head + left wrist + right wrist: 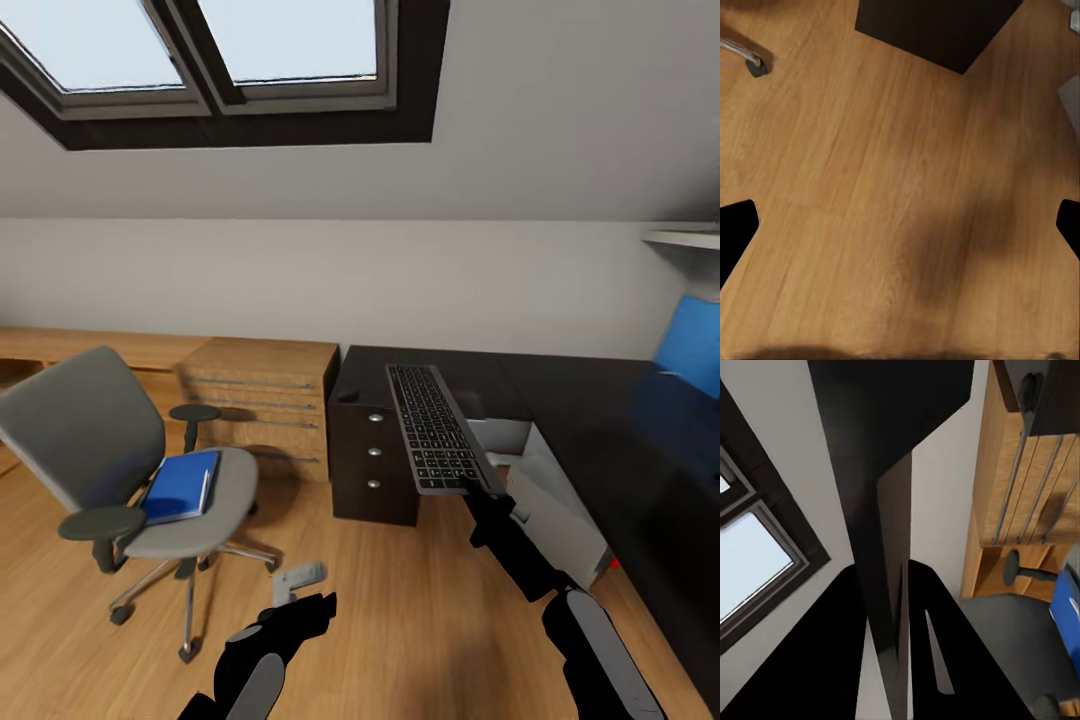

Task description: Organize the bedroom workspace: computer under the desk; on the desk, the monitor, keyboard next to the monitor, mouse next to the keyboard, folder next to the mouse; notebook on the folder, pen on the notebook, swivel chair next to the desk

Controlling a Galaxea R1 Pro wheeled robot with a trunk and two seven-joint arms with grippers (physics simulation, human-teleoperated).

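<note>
Landmark for all positions: the black desk [600, 420].

Nearest the robot, the left gripper [300, 592] hangs low over the wood floor [892, 172], well short of the desk. In the left wrist view its two fingertips [735, 232] sit at opposite edges with bare floor between them: spread wide, holding nothing. A chair caster [756, 66] and the corner of the desk's drawer unit [934, 30] lie beyond them.

The right gripper [483, 490] is raised in front of the desk's near edge, clamped on the lower end of the keyboard [435, 428]. The keyboard is held aloft, keys up, its far end reaching over the desk's left portion; it does not rest on the desk. In the right wrist view the keyboard [889, 510] runs as a dark slab out from between the closed fingers [937, 660].

Beside the gripper, under the desk, stands a grey and white box [555, 500], presumably the computer.

Left of the desk, well apart from it, is the swivel chair [120, 470], with the blue folder [182, 486] lying flat on its seat.

The desk's black drawer unit [372, 455] forms its left end; a wooden drawer chest [265, 400] stands just beside that.

On the desk's far right, a blue screen [690, 345], apparently the monitor, is cut off by the frame.

Farthest, above the white wall, is a dark-framed skylight [220, 60].
</note>
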